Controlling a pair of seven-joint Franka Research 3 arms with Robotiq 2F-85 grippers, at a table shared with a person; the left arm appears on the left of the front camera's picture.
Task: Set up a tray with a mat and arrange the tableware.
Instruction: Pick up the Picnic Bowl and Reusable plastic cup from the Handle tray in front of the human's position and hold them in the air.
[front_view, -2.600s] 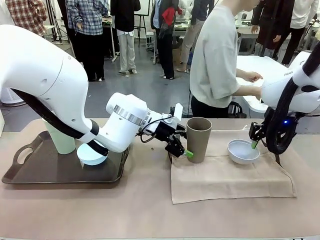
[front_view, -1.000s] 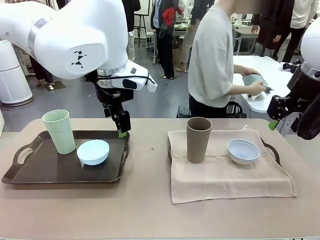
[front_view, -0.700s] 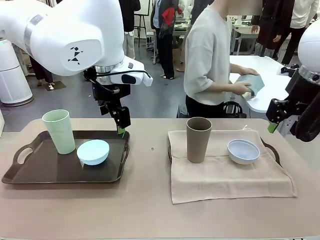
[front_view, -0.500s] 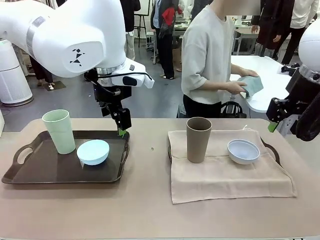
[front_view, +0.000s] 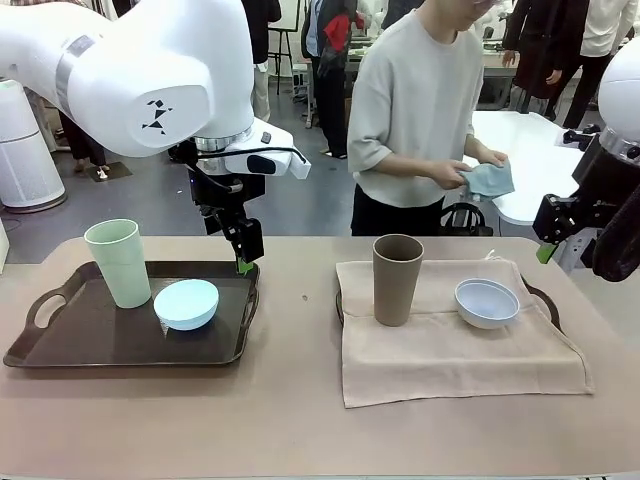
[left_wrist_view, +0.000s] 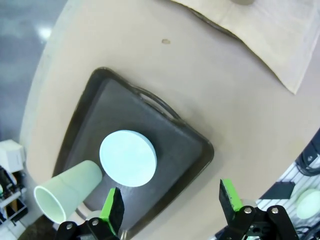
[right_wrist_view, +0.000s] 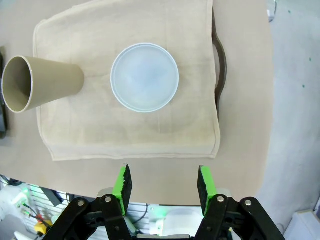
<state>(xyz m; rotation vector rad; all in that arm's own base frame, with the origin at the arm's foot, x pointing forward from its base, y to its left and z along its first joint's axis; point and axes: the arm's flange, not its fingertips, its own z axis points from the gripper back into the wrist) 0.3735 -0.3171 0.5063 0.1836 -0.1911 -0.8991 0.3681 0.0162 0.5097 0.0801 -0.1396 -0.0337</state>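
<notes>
A tan surface (front_view: 300, 420) bearing one small dark speck (front_view: 305, 297) — beyond it a person (front_view: 420, 110) in a pale grey top, a white table (front_view: 530, 130) — and a white cylindrical appliance (front_view: 22, 160) far left.

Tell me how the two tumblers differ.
The pale green tumbler stands on a bare dark tray; the brown tumbler stands on a beige mat. The pale green tumbler's neighbour is a light blue bowl; the brown tumbler's is a bluish-white bowl. Both stand upright, handleless.

I see a creased beige cloth mat (front_view: 460, 350), a matt brown tumbler (front_view: 397, 282) and a smooth, faintly glossy bluish-white bowl (front_view: 487, 303). The dark tray (front_view: 100, 345) looks like smooth plastic with a dull sheen.
</notes>
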